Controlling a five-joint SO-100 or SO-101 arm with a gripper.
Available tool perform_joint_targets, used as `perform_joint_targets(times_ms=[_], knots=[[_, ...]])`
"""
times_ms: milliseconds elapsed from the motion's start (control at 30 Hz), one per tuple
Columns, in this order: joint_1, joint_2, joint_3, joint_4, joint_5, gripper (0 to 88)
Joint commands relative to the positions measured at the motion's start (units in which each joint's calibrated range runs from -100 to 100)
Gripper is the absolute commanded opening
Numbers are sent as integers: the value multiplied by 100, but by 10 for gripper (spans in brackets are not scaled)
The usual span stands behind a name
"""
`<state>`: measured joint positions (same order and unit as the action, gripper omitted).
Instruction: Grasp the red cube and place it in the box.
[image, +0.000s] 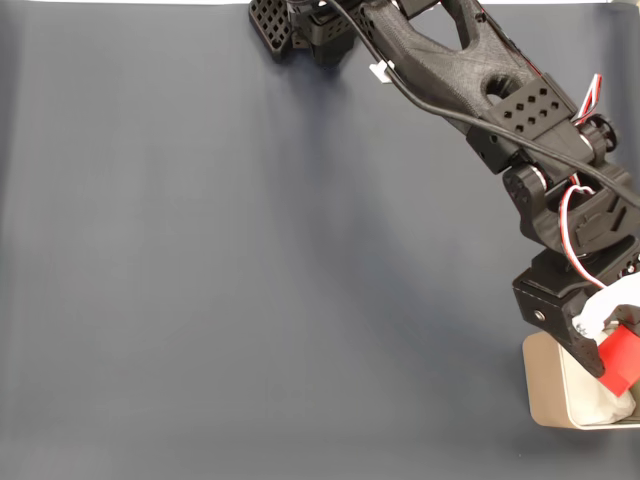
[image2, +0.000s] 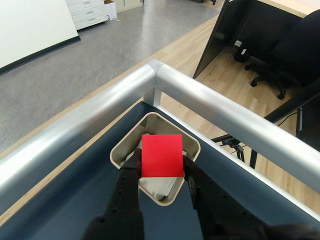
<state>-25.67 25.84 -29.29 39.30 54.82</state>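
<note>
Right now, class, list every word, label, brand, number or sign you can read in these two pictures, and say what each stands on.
None can be read.
The red cube has plain faces, the box bears no marking, and the end effector holding the cube shows no lettering.
The white tag on the arm looks blank.

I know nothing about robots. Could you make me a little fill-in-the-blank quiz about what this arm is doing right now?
1. The claw is holding a cube whose colour is ____.
2. In the wrist view, the cube hangs directly above the ____.
3. In the fixed view, the box sits near the table's bottom ____ corner.
4. The table has a dark ____ surface.

Missing words: red; box; right; blue
</note>
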Motion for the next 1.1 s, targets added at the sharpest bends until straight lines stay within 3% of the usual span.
perform_joint_targets(times_ms=[0,300,533,700,1067], knots=[[-47,-53,-373,-61,-34,74],[-54,-27,-373,-61,-73,89],[-40,-45,-364,-127,-283,297],[-26,-71,-310,-94,-278,388],[-47,-97,-319,-135,-230,463]])
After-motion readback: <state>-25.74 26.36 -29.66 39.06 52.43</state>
